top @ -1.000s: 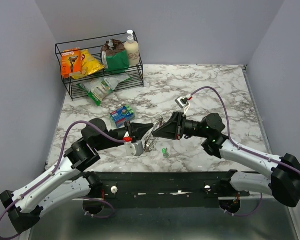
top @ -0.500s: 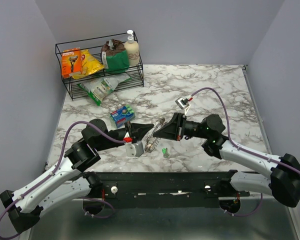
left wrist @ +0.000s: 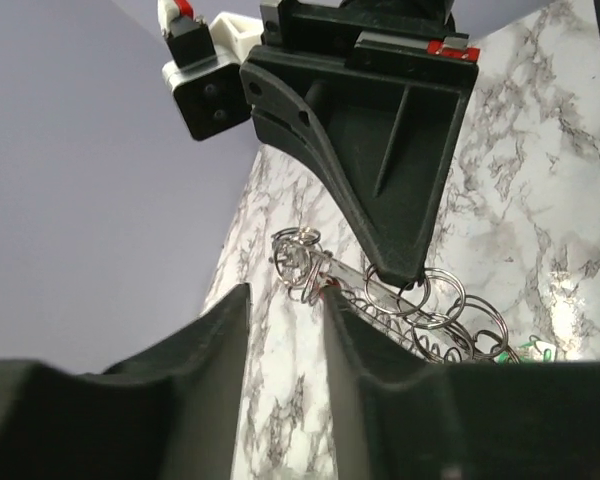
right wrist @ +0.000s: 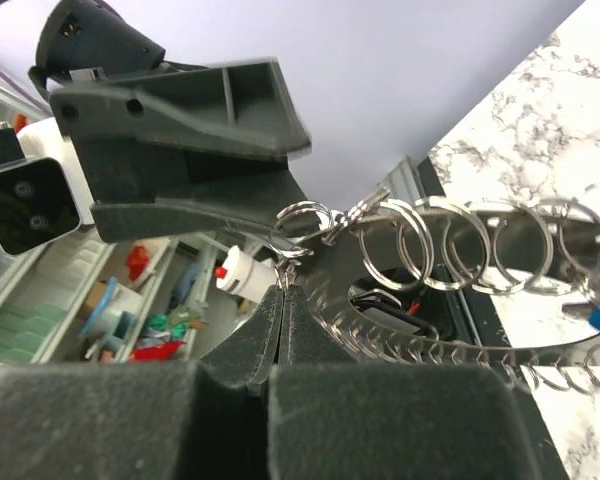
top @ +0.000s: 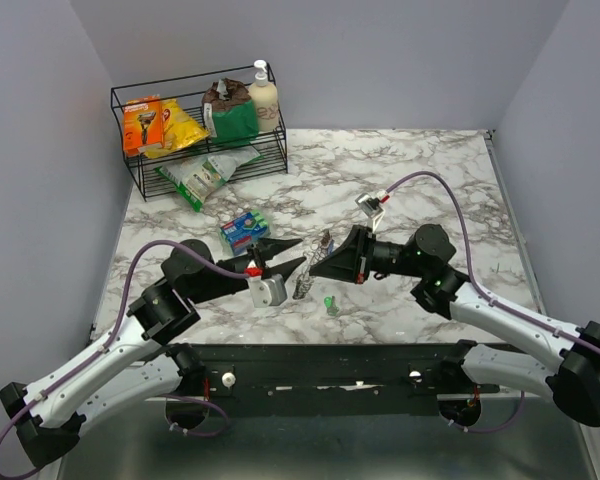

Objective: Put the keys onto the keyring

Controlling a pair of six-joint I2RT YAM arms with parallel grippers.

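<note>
Right gripper [top: 313,268] is pinched tight on one small loop of the keyring [top: 303,285], so the chain of rings hangs from it. Left gripper [top: 302,252] sits just beside it, fingers apart and holding nothing. A green key [top: 330,303] lies loose on the table [top: 430,180] nearby. Looks like the ring-steadying step. Next, I'd guess the left closes at the keyring again. Can't really tell if any keys are on yet.

Place: you're in a robot lab test booth.
Walls: plain lavender panels [top: 40,150] box in your marble-print counter [top: 430,190].
Props: wire rack [top: 148,172] of packaged groceries [top: 180,125] at 11 o'clock.
</note>
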